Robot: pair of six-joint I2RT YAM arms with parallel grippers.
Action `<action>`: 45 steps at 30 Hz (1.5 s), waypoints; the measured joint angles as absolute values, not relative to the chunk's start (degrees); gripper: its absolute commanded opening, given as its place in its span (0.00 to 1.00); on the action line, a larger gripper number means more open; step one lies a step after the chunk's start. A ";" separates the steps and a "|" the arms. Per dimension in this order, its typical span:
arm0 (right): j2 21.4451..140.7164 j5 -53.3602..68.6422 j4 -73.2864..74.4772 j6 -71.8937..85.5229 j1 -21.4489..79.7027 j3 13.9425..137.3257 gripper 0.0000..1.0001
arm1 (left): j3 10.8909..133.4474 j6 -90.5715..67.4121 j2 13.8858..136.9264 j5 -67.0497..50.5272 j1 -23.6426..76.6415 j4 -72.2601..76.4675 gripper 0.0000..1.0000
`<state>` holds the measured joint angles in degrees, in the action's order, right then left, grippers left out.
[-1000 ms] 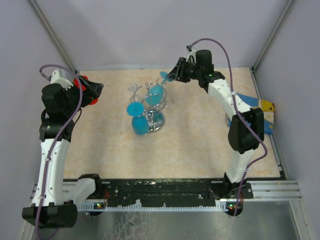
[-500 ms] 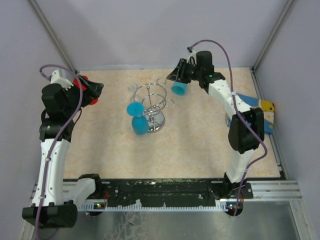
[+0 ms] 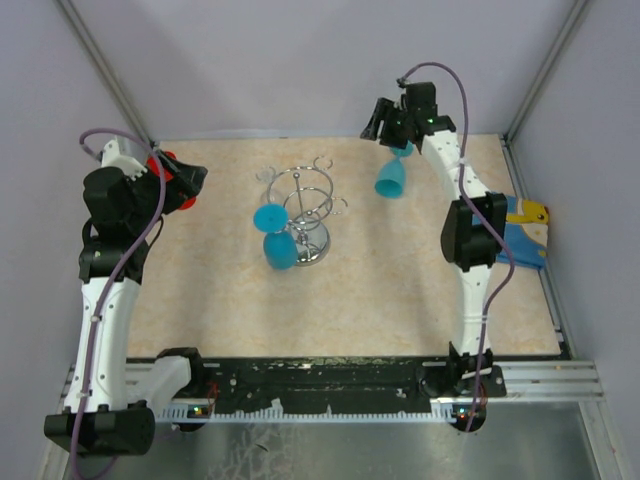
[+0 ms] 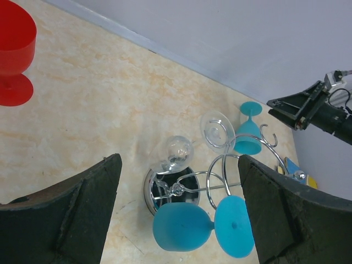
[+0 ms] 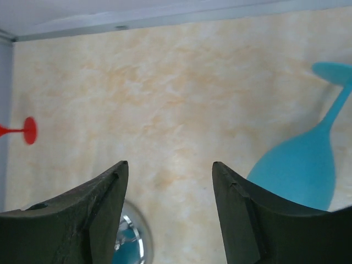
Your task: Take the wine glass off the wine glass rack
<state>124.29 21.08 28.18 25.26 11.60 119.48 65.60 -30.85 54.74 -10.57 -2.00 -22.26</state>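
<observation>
Right wrist view shows my right hand (image 5: 169, 165) parted and empty, the teal wine glass (image 5: 300, 168) clear of the wine glass rack (image 3: 314, 243), at frame right beside the hand, stem leaning upper right.

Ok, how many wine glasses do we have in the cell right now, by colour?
Blue: 2, the hanging blue glass on the wine glass rack and the off-rack blue glass
Clear: 1, the clear glass on the rack
Red: 1, the red glass
Total: 4
</observation>
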 measured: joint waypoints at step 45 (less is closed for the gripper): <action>130.21 11.14 32.67 12.40 -3.73 111.04 0.67 | 63.88 -29.61 55.11 -11.20 -1.96 -21.47 0.94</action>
<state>130.21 11.14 32.67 12.40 -3.73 111.04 63.88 -29.61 55.11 -11.20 -1.96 -21.47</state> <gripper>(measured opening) 0.680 0.936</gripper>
